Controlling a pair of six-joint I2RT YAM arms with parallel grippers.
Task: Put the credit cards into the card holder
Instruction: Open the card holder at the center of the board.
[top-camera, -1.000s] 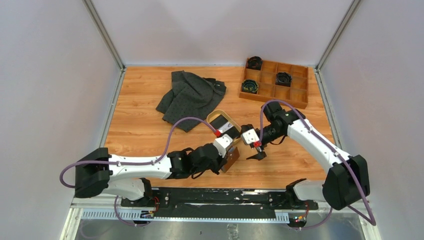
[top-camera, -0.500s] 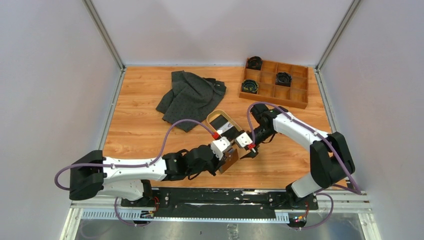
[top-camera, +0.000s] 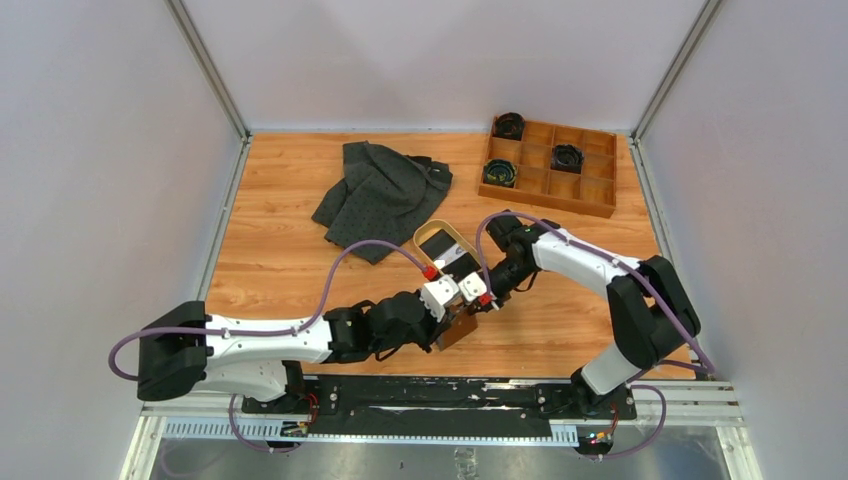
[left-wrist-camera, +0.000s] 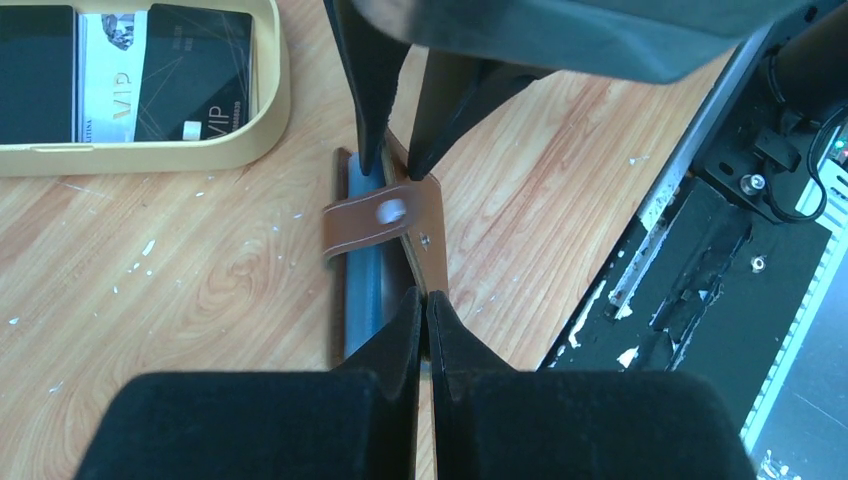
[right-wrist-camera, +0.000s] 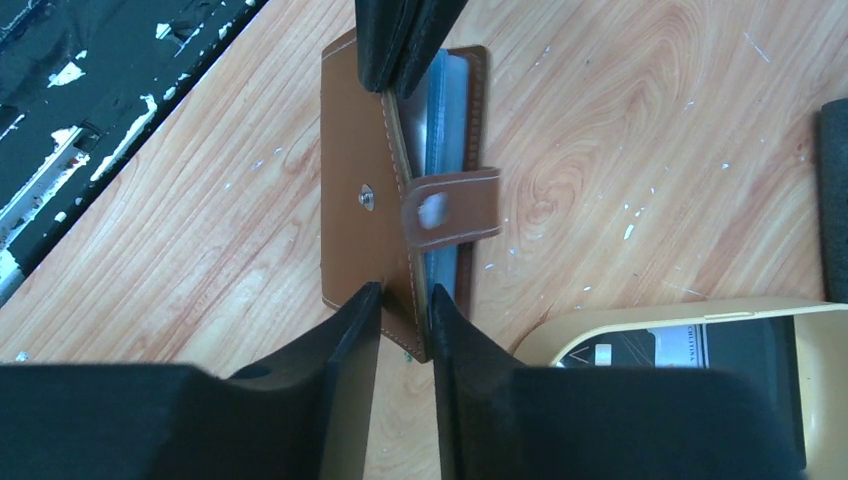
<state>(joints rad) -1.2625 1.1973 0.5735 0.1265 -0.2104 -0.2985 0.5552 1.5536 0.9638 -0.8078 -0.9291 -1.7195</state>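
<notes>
Left wrist view: the left end effector (left-wrist-camera: 427, 305) is pinched nearly closed on the near end of one brown leaf of the card holder (left-wrist-camera: 385, 250). It holds the holder up on edge above the tabletop (left-wrist-camera: 200, 280), just beside the oval tan tray (left-wrist-camera: 270, 110). Probably this presents the opening to the other arm. The strap (right-wrist-camera: 450, 205) is off its snap and lies loose across the gap, where blue-grey sleeves show.

The right end effector (right-wrist-camera: 405, 300) comes in from the opposite end. Its fingers stand a narrow gap apart, straddling that same leaf. Whether the pads press it I cannot tell. The likely aim is to spread the leaves. The credit cards (left-wrist-camera: 130, 70) lie flat in the tray, none in the holder yet.
</notes>
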